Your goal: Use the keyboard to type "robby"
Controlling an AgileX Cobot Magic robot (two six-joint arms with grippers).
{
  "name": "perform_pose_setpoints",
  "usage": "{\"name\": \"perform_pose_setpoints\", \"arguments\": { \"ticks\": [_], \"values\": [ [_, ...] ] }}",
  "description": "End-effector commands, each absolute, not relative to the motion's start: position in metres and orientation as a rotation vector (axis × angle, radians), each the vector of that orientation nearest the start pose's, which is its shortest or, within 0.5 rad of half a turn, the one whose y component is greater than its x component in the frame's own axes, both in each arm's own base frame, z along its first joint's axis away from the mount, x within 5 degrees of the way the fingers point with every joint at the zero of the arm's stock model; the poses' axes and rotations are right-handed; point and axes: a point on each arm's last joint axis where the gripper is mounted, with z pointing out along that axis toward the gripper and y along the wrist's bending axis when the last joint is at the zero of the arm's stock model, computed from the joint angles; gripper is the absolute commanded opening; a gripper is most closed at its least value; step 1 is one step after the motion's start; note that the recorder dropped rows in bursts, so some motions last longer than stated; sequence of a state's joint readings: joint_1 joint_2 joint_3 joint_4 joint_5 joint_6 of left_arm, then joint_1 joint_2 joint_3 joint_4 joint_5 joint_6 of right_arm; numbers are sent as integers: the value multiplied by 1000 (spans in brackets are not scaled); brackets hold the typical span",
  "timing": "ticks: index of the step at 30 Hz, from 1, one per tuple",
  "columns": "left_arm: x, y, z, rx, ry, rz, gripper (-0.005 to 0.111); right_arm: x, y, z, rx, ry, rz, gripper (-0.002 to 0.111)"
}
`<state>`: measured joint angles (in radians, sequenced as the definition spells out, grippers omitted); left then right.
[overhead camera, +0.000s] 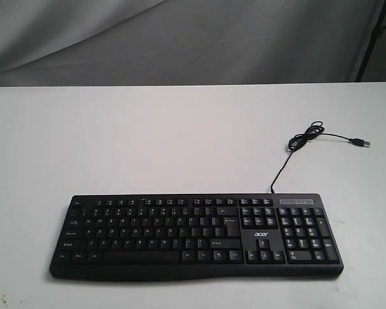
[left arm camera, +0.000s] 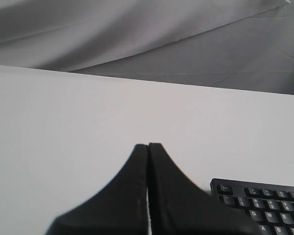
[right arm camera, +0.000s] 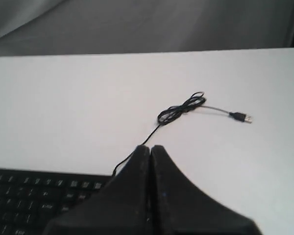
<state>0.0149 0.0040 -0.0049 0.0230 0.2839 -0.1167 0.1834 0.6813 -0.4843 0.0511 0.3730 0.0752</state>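
The black keyboard (overhead camera: 196, 236) with an "acer" logo lies flat near the front of the white table, number pad to the right. Its thin cable (overhead camera: 302, 138) runs back to a small coil and a loose USB plug (overhead camera: 360, 142). Neither gripper shows in the exterior view. In the left wrist view, my left gripper (left arm camera: 148, 146) is shut with nothing between its fingers, and a corner of the keyboard (left arm camera: 264, 203) lies just beside it. In the right wrist view, my right gripper (right arm camera: 150, 148) is shut and empty, with the keyboard (right arm camera: 34, 198), coiled cable (right arm camera: 179, 110) and plug (right arm camera: 241, 117) in sight.
The white table (overhead camera: 148, 141) stretches back to a grey cloth backdrop (overhead camera: 180, 38). A dark post (overhead camera: 372, 38) stands at the far right behind the table. Small specks mark the table's front left edge (overhead camera: 6, 301).
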Motion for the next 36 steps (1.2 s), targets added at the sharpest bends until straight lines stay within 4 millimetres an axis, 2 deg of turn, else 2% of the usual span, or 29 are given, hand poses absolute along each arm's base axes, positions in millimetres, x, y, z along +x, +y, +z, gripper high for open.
{"name": "perform_pose_setpoints", "arguments": {
  "ticks": [1,6,10,14,15,16,17,19,23,27,32,36],
  "values": [
    [55,1,188,-108,1762,-66,0,160,55,283,-249,2193,267,0],
    [55,1,188,-106,1762,-65,0,202,106,288,-443,2209,328,0],
    [55,1,188,-106,1762,-65,0,230,154,280,-585,2251,367,0],
    [55,1,188,-108,1762,-66,0,251,201,262,-694,2292,392,0],
    [55,1,188,-108,1762,-66,0,259,224,252,-732,2313,414,0],
    [55,1,188,-108,1762,-66,0,260,234,247,-748,2322,430,0],
    [55,1,188,-108,1762,-66,0,263,254,234,-785,2348,463,0],
    [55,1,188,-108,1762,-66,0,266,276,215,-828,2384,493,0],
    [55,1,188,-108,1762,-66,0,273,296,187,-853,2392,487,0],
    [55,1,188,-108,1762,-66,0,269,307,176,-880,2365,496,0],
    [55,1,188,-108,1762,-66,0,256,327,175,-934,2277,525,0],
    [55,1,188,-108,1762,-66,0,260,334,160,-920,2317,531,0]
  ]
}}
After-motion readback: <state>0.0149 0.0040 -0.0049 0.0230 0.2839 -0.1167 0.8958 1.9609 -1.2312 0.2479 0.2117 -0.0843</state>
